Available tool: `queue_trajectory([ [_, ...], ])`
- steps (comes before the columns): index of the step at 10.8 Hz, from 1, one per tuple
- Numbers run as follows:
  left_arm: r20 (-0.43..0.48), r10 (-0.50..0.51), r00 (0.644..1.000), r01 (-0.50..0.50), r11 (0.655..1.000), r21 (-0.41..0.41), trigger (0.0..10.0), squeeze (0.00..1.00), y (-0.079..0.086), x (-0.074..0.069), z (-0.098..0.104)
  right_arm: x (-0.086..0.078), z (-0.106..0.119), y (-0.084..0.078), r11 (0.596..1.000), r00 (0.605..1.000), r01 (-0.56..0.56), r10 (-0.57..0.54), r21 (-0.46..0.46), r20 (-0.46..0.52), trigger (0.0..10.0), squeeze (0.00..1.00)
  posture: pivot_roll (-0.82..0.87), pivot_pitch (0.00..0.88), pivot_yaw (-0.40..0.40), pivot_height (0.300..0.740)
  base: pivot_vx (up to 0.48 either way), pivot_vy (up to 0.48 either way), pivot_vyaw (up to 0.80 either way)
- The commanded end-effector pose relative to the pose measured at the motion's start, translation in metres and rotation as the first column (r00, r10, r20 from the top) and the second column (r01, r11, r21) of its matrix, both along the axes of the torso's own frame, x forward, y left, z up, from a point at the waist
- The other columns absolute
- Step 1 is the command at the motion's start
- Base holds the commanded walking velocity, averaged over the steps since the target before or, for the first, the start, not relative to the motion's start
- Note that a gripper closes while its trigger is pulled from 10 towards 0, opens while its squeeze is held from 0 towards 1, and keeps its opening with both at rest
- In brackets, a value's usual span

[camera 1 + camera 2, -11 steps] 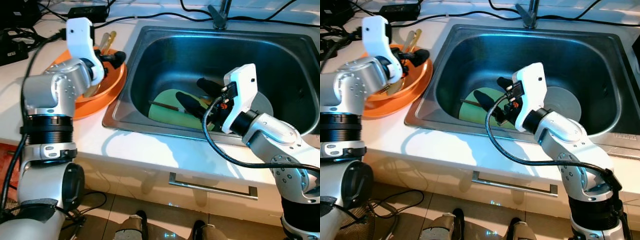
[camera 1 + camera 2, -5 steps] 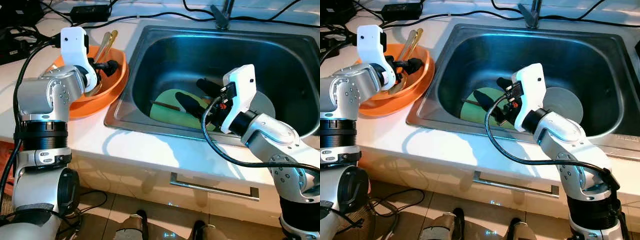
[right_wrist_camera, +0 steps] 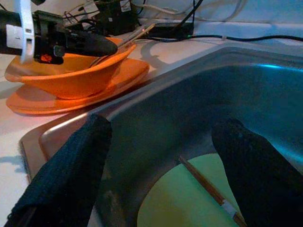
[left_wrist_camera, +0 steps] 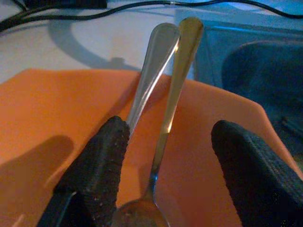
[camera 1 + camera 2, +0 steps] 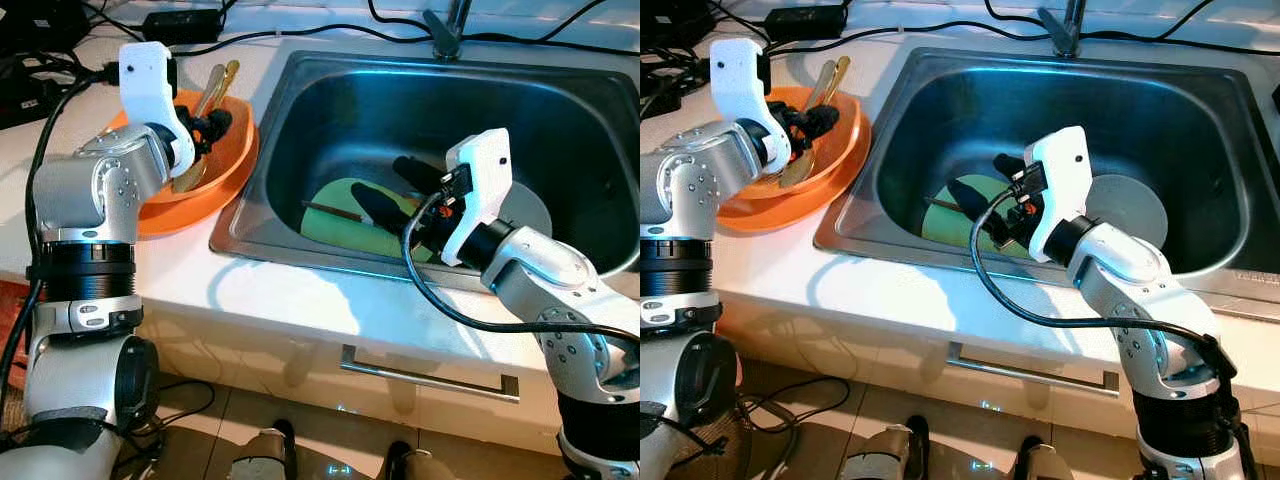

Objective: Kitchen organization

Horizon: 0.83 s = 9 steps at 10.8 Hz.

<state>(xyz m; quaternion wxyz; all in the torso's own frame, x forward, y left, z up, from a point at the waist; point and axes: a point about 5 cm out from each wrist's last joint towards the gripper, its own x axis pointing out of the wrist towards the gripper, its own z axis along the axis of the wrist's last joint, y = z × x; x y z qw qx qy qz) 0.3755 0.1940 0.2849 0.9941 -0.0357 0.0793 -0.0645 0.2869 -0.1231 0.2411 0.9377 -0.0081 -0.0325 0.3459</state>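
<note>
Orange is the colour of the bowl (image 5: 215,165), which is set on an orange plate (image 5: 165,215) on the white counter (image 5: 300,300), just beside the steel sink (image 5: 330,100). Two spoons, one silver (image 4: 154,66) and one gold (image 4: 182,56), are leaned in the bowl with their handles over its far rim. The left gripper (image 4: 163,175) is held over the bowl with its fingers spread wide, one to each side of the spoon handles, and nothing is gripped between them; in the left wrist view, the silver handle is seen to pass close by one finger (image 4: 102,165).

In the basin, a pale green plate (image 5: 965,215) is laid flat on the bottom, and a thin chopstick (image 3: 208,189) is laid across it. A grey round dish (image 5: 1130,205) is seen just beside it. The right gripper (image 5: 985,205) is held over the sink above the green plate, its fingers parted widely and empty. Black cables (image 5: 300,35) are strung along the counter behind the sink.
</note>
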Motion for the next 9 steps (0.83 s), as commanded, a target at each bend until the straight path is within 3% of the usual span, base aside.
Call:
queue_trajectory([
  [1,0.044,0.008,0.999,-0.01,0.999,0.031,10.0,0.0,0.003,-0.001,0.011,-0.001,0.003,0.006,1.0,0.999,-0.026,0.026,-0.003,0.018,10.0,0.0,0.08,0.211,0.068,0.74,0.0,0.0,0.0],
  [5,-0.027,-0.083,0.996,0.084,0.996,0.019,10.0,0.0,-0.006,-0.002,-0.008,0.0,0.002,0.007,1.0,0.999,-0.028,0.029,-0.006,0.026,10.0,0.0,0.08,0.209,0.07,0.74,0.0,0.0,0.0],
  [6,-0.033,-0.086,0.996,0.087,0.996,0.018,9.5,0.0,-0.007,-0.003,-0.009,0.0,0.002,0.007,1.0,0.999,-0.029,0.029,-0.007,0.027,10.0,0.0,0.08,0.208,0.072,0.74,0.0,0.0,0.0],
  [7,-0.046,-0.079,0.996,0.08,0.997,0.013,2.1,0.0,-0.005,-0.002,-0.013,-0.001,0.002,0.007,1.0,0.999,-0.028,0.028,-0.007,0.027,10.0,0.0,0.08,0.209,0.073,0.74,0.0,0.0,0.0],
  [8,-0.048,-0.071,0.996,0.072,0.997,0.012,4.2,0.0,-0.003,-0.002,-0.014,-0.001,0.001,0.006,1.0,0.999,-0.025,0.025,-0.007,0.026,10.0,0.0,0.08,0.209,0.073,0.74,0.0,0.0,0.0],
  [9,-0.05,-0.063,0.997,0.064,0.998,0.016,8.7,0.0,-0.001,-0.002,-0.015,-0.001,0.001,0.007,1.0,0.999,-0.024,0.024,-0.006,0.026,10.0,0.0,0.08,0.211,0.076,0.74,0.0,0.0,0.0],
])
